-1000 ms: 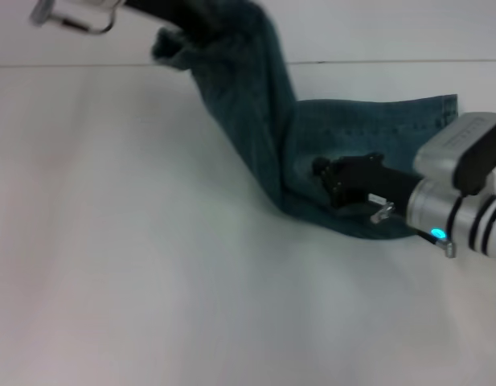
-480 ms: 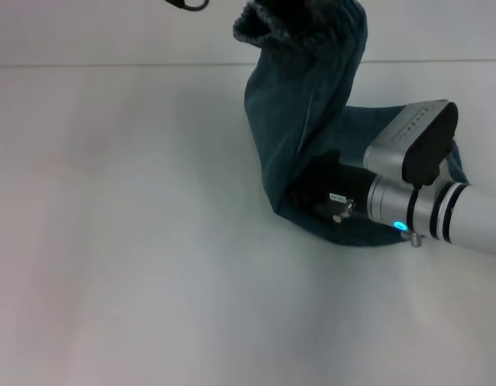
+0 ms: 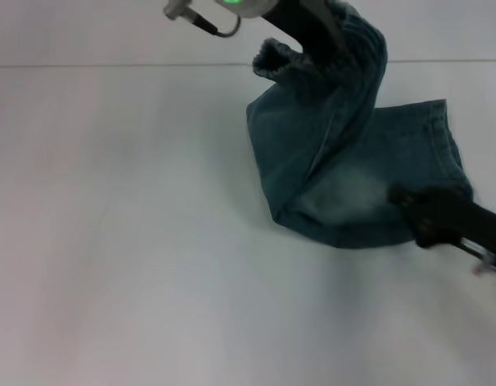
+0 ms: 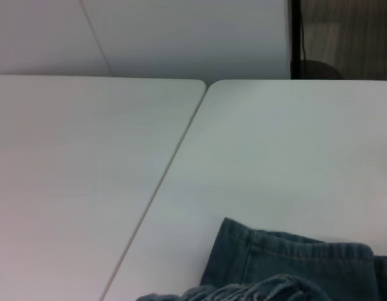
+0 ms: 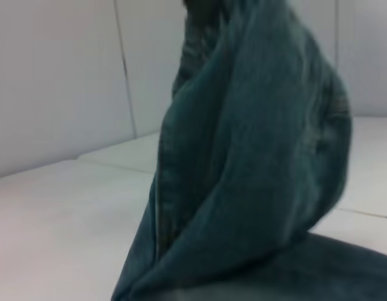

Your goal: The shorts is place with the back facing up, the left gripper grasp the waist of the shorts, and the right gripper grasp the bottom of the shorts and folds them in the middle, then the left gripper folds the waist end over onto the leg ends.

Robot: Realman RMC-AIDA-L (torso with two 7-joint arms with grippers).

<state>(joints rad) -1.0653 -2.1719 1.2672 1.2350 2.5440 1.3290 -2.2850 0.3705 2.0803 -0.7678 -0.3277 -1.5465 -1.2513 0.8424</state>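
Since the earlier frames, the waist end has travelled rightward across the head view and is now hanging over the middle of the shorts [image 3: 344,153], while the right claw [image 3: 408,201] has backed across the denim toward the right edge.

I'm seeing white worktop [image 3: 119,241] filling the left of the head view. At top centre, the left claw [image 3: 308,32] is holding the gathered elastic waist [image 3: 272,58] up off the worktop; its fingers are buried in the fabric, clenched on the shorts. The lifted half is draping down from there as a tall fold. The lower half is lying flat on the worktop, with a pale faded patch [image 3: 344,197] showing near the fold edge closest to the robot. The leg ends [image 3: 450,137] are lying at the right, stitched hems visible, not yet covered by the waist.

Right claw is sitting at the lower right, just at the near-right edge of the flat denim; it's blurred and I cannot tell whether its fingers are released or clenched.

Left wrist view is showing hems [image 4: 293,251] on the worktop below the camera. Right wrist view is filled with the raised fold of denim [image 5: 243,157].
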